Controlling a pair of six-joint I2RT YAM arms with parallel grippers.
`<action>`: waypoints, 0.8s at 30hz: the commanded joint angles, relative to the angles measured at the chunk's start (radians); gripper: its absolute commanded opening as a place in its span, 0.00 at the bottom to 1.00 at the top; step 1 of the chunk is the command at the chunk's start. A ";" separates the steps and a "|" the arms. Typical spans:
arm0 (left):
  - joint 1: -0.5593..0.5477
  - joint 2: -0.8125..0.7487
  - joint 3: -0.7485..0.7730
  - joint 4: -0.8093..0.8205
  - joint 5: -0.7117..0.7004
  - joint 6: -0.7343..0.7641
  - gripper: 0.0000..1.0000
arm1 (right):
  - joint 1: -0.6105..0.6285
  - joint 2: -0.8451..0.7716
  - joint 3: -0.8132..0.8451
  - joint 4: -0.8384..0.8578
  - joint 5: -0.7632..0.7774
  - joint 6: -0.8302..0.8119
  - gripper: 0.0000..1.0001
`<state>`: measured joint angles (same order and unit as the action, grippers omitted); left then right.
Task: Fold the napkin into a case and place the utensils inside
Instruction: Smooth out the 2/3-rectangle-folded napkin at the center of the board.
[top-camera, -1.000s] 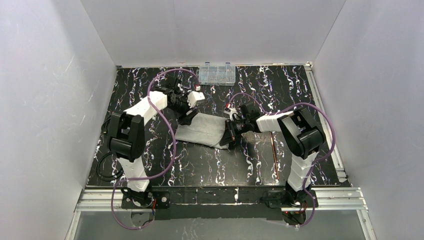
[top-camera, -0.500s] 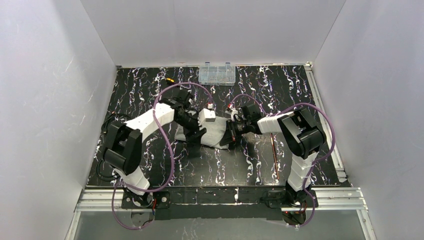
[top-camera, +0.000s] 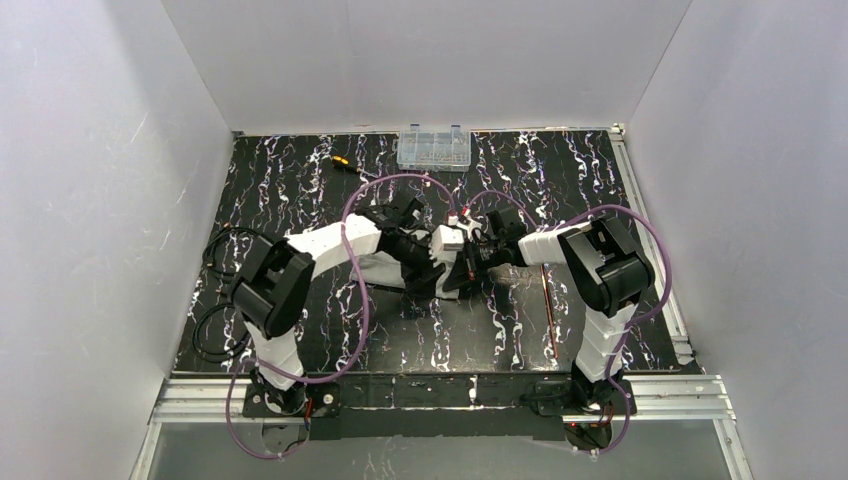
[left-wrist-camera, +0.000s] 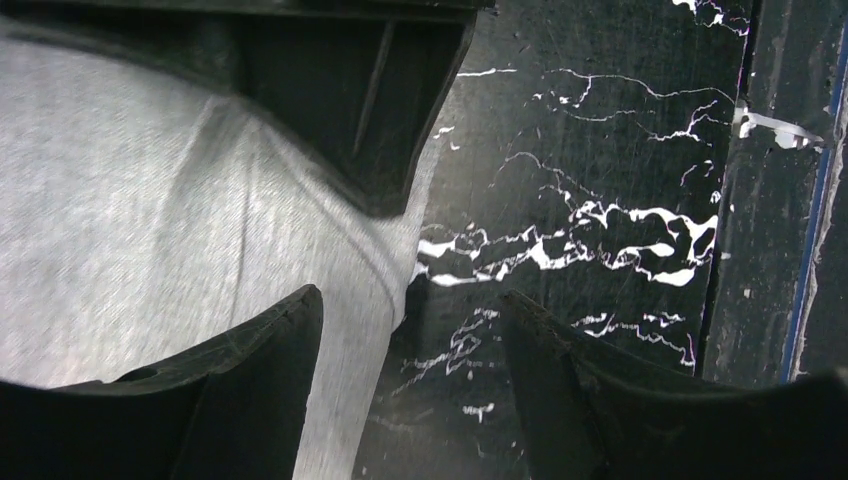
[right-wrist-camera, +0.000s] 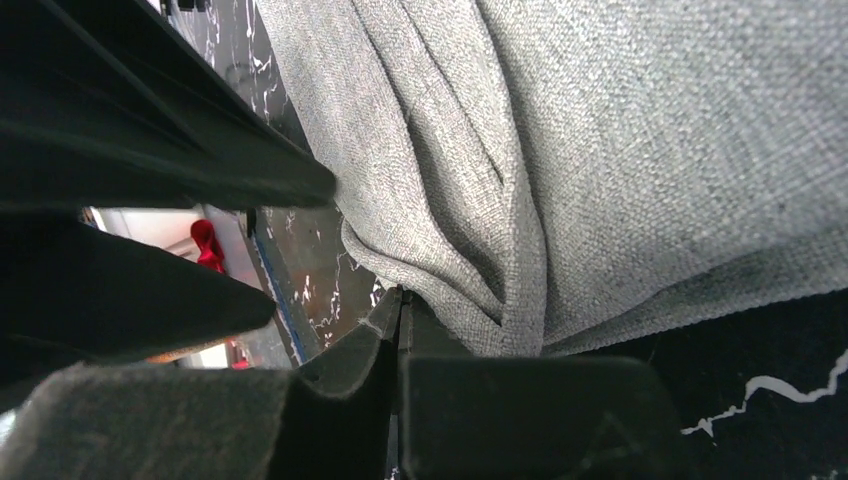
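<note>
The light-grey napkin (top-camera: 380, 268) lies mid-table, mostly hidden under both arms. My left gripper (top-camera: 432, 272) hovers open over its right edge. In the left wrist view the napkin (left-wrist-camera: 150, 230) fills the left side, and its edge runs between the spread fingers of that gripper (left-wrist-camera: 410, 340). My right gripper (top-camera: 456, 278) sits right beside it. In the right wrist view it (right-wrist-camera: 400, 305) is shut at bunched folds of the napkin (right-wrist-camera: 600, 150), which gather at its fingertips. Thin copper utensils (top-camera: 545, 290) lie on the table to the right of the right gripper.
A clear compartment box (top-camera: 433, 147) stands at the table's far edge. An orange-and-black screwdriver (top-camera: 342, 162) lies at the far left. The two wrists are almost touching; the left gripper's dark fingers (right-wrist-camera: 150, 130) fill the upper left of the right wrist view.
My left arm has swung right and nearer, from the napkin's far-left end across the cloth to beside the right gripper, which uncovers the screwdriver. The right gripper has stayed put.
</note>
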<state>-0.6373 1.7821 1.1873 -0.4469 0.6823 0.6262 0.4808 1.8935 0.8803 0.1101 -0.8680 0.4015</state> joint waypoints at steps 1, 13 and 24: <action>-0.045 0.071 0.038 0.010 0.000 -0.031 0.63 | -0.007 0.024 0.011 0.002 -0.030 0.054 0.07; 0.001 0.200 0.119 -0.023 -0.011 -0.036 0.61 | -0.006 0.023 -0.007 0.006 -0.042 0.088 0.06; 0.008 0.126 0.054 0.042 -0.168 0.060 0.59 | -0.012 0.039 0.007 0.014 -0.043 0.137 0.05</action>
<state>-0.6323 1.9350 1.2495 -0.3996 0.6678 0.6262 0.4767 1.9217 0.8799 0.1150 -0.8967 0.5190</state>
